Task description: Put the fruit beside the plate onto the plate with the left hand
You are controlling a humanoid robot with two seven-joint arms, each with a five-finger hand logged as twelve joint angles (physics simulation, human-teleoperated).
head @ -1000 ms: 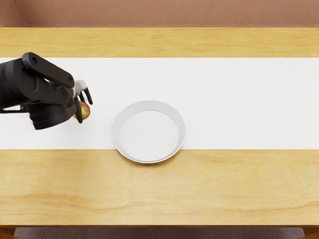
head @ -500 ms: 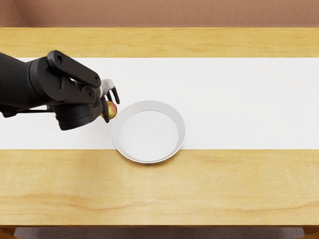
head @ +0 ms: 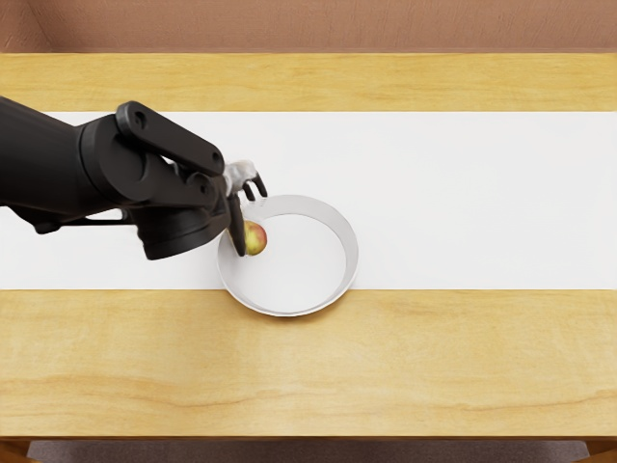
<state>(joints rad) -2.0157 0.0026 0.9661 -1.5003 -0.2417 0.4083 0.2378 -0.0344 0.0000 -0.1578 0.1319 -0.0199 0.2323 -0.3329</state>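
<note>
Fingers (head: 253, 183), left hand (head: 191, 210): opened about the fruit (head: 255, 237). Two pale-jointed, dark-tipped digits arch over it from above and behind. One dark digit runs down its left side, touching it and covering that edge.

Fruit: small, round, yellow with a red blush. Only its right half shows clear of the hand. It sits at the fingertips, below the arched digits and just right of the dark one, inside the left part of the plate's outline. Whether it rests on the plate floor or hangs just above it cannot be told from this view.

Plate (head: 351, 258): white, round, with a raised rim, lying flat at the middle of the table. Its left rim is partly covered by the hand.

Left arm (head: 58, 172): black, entering from the picture's left edge and lying across the runner, its bulky wrist housing just beside the plate's left rim.

White runner (head: 463, 193): broad band crossing the table from side to side, under both plate and arm.

Table (head: 308, 367): light wood grain, showing in front of and behind the runner.
</note>
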